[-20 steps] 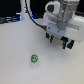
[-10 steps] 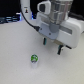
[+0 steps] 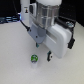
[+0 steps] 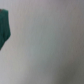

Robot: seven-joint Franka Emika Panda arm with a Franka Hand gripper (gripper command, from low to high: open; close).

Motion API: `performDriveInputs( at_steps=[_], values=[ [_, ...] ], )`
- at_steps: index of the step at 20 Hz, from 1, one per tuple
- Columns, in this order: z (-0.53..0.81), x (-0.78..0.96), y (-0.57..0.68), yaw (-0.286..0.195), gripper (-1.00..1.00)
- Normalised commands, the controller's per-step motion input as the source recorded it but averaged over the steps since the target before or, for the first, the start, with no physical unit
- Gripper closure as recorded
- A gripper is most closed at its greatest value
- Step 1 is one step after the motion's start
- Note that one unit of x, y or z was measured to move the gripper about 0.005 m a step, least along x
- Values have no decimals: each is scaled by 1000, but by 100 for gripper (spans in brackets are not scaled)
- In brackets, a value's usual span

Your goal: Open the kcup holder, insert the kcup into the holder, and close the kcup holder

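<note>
Moving toward the small green-topped, white-sided kcup (image 3: pixel 34 58) on the white table (image 3: pixel 12 50), the hand (image 3: pixel 36 44) likely descends next; grip state unclear.

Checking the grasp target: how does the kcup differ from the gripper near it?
The kcup is tiny and round; the gripper is far bigger and blocky. The kcup has a green top and whitish sides; the gripper is grey and white with dark fingers. The kcup sits on the white table; the gripper hangs off to the side, not holding it. Both appear in the exterior view.
</note>
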Motion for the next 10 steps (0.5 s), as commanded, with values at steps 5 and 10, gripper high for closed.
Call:
performDriveInputs(
  at_steps=[5,10],
  values=[
    [-83,269,-279,-168,-100],
    [-200,186,-2,-131,-100]
  ],
)
